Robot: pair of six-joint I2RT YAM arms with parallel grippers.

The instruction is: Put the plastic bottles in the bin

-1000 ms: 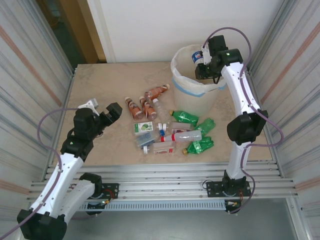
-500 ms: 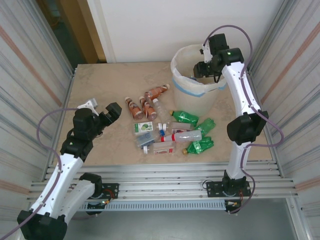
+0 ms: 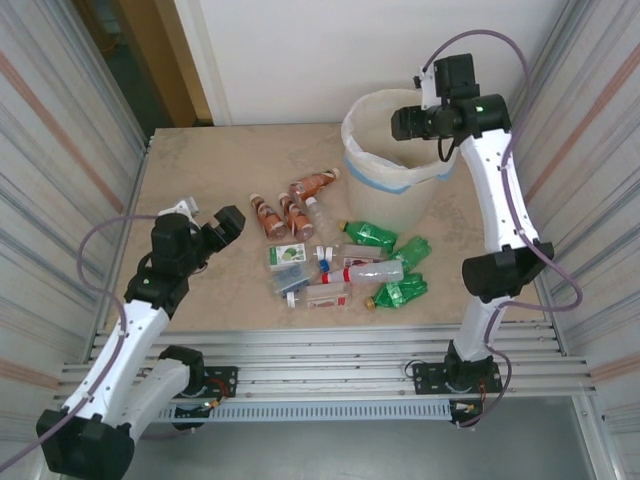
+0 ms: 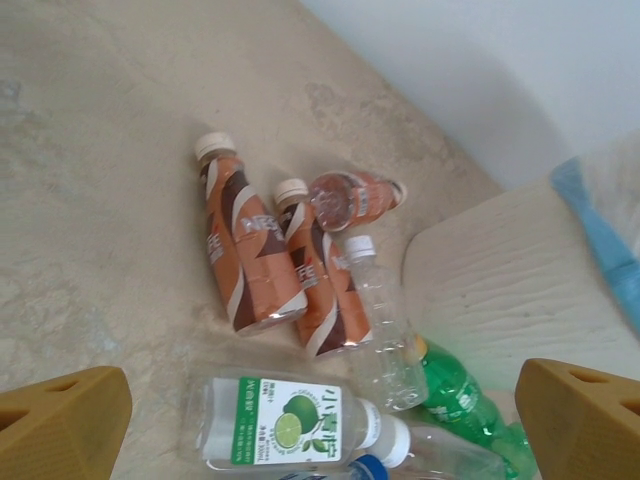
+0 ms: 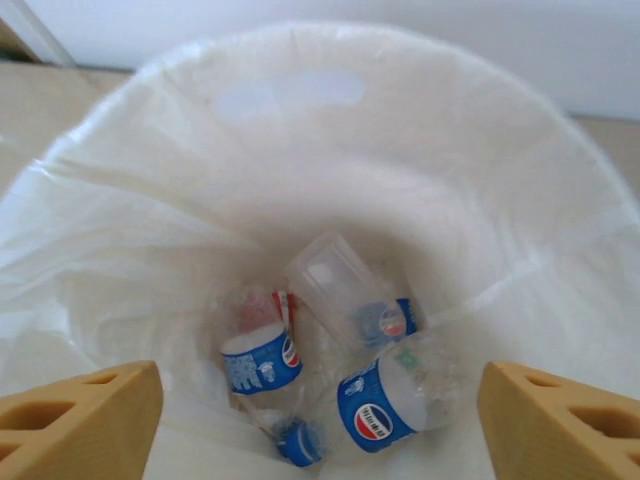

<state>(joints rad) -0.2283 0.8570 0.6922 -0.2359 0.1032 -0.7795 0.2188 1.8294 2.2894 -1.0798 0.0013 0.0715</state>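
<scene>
R gripper (image 3: 403, 122) above bin (image 3: 395, 205) mouth, jaws wide, nothing held, bin upright at far-right of table (image 3: 200, 170), blue-label bottles (image 5: 375, 405) lying at its bottom, L gripper (image 3: 228, 222) high over table, jaws wide, empty, loose bottles (image 3: 345, 262) clustered mid-table to its right

table (image 3: 200, 170): beige, marbled | side walls (image 3: 60, 150): corrugated metal | back wall (image 3: 300, 50): white
</scene>
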